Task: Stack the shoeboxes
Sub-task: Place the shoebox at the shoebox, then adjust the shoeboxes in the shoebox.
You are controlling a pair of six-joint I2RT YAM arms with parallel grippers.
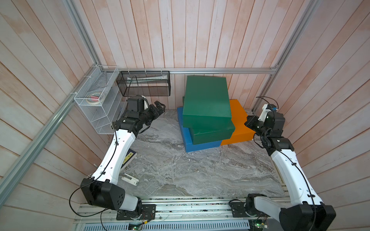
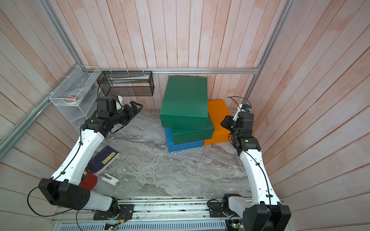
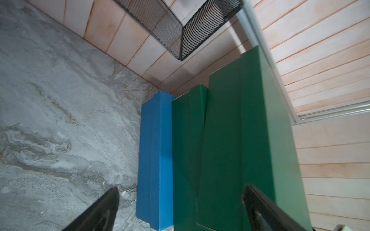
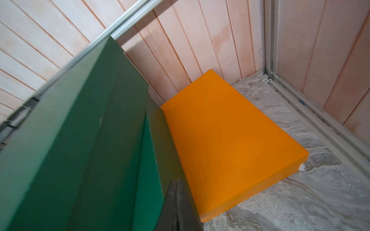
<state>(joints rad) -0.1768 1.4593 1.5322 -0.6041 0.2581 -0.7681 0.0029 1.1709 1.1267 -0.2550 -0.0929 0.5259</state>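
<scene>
My left pincer [image 1: 159, 107] is hanging released, jaws spread, near the stack but apart from it. My right pincer [image 4: 177, 202] is clenching on nothing, with its tips by the lower green box [image 1: 212, 134] and the orange box [image 1: 238, 120]; I cannot tell whether it is touching either. The blue box [image 1: 200, 147] is sitting on the tabletop [image 1: 180, 170], carrying the lower green box. The top green box [image 1: 206, 98] is lying skewed above. The orange box is resting on the tabletop just beside them.
</scene>
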